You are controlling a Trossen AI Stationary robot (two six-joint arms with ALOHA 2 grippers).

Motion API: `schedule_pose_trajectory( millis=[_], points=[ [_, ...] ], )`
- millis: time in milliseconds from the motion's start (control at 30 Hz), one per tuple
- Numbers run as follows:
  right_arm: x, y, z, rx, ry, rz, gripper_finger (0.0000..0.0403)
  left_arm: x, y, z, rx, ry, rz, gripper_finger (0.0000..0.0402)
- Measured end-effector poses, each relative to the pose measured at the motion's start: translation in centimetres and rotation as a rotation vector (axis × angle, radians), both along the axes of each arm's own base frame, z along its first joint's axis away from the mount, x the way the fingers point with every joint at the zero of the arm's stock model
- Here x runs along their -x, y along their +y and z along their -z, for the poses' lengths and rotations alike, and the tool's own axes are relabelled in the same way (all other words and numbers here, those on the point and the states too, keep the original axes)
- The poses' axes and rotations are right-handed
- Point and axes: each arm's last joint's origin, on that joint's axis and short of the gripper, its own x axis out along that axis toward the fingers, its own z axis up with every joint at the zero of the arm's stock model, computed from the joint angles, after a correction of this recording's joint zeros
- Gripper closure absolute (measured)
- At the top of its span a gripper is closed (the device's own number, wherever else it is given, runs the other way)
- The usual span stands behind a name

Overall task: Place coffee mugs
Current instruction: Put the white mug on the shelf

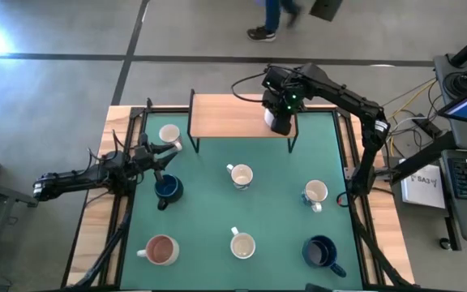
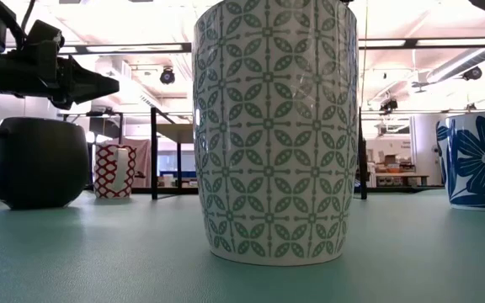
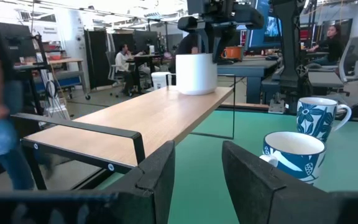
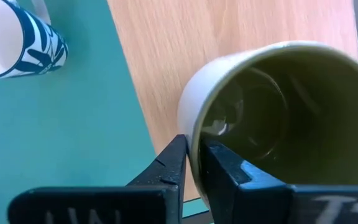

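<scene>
Mug (image 4: 272,118), white outside and olive-green inside, stands on the wooden shelf (image 1: 225,118) at the top middle of the high view. The right gripper (image 4: 193,163) pinches its rim, fingers nearly shut. The left gripper (image 3: 197,168), empty, hangs open at the left by a dark blue mug (image 1: 167,189).

We see a white mug with an olive-green inside (image 4: 272,118) on a light brown wooden shelf (image 1: 225,116). The table mat (image 1: 274,212) is green. 2 dark blue mugs (image 1: 167,189) (image 1: 321,251) sit there. A white mug has a green leaf pattern (image 2: 268,126). Another white mug has blue flowers (image 3: 319,116).
</scene>
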Motion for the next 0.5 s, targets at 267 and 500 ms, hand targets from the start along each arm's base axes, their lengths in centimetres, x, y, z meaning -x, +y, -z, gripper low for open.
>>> schedule_pose_trajectory(
  millis=[267, 500],
  points=[
    [-0.3, -0.9, 0.0, 0.077, -0.024, -0.044, 0.0388, 0.0, 0.0, 0.0, 0.000, 0.000, 0.000, 0.0285],
    [0.1, -2.7, 0.5, 0.079, -0.021, -0.020, 0.0387, 0.0, 0.0, 0.0, 0.000, 0.000, 0.000, 0.0285]
  ],
)
